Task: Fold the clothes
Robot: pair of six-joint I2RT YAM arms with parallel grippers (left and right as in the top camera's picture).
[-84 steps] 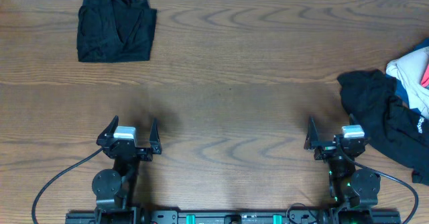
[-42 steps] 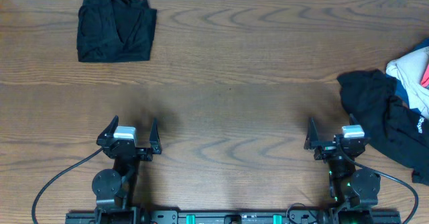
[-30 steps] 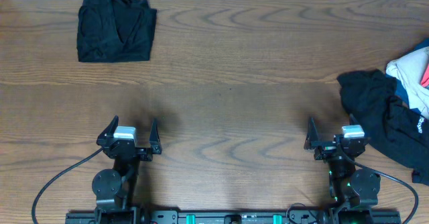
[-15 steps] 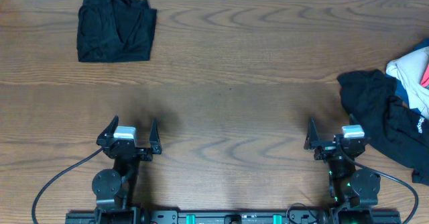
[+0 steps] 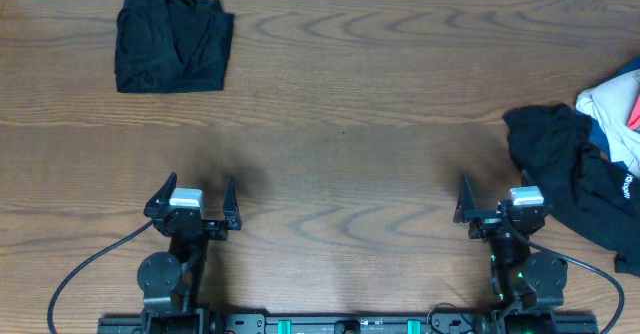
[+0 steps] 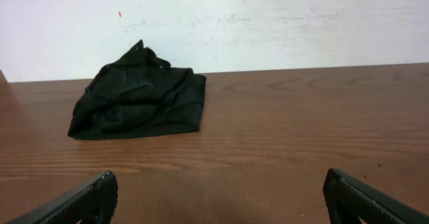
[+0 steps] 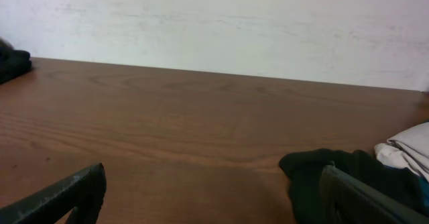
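A folded black garment [image 5: 172, 44] lies at the table's far left corner; in the left wrist view the same folded garment [image 6: 137, 96] rests ahead and to the left. At the right edge lies a loose pile of clothes: a crumpled black piece [image 5: 565, 164] with white, blue and coral fabric [image 5: 612, 104] behind it. My left gripper [image 5: 202, 184] [image 6: 219, 178] is open over bare wood near the front edge. My right gripper [image 5: 495, 186] [image 7: 213, 170] is open too, with the black piece [image 7: 335, 170] just beyond its right finger. Nothing is between either pair of fingers.
The brown wooden table [image 5: 340, 104] ends at a white wall [image 6: 268, 23] at the back. Black cables [image 5: 85, 269] loop from the grippers out to the sides and down to the front edge. A white cloth fold [image 7: 410, 143] shows at the right in the right wrist view.
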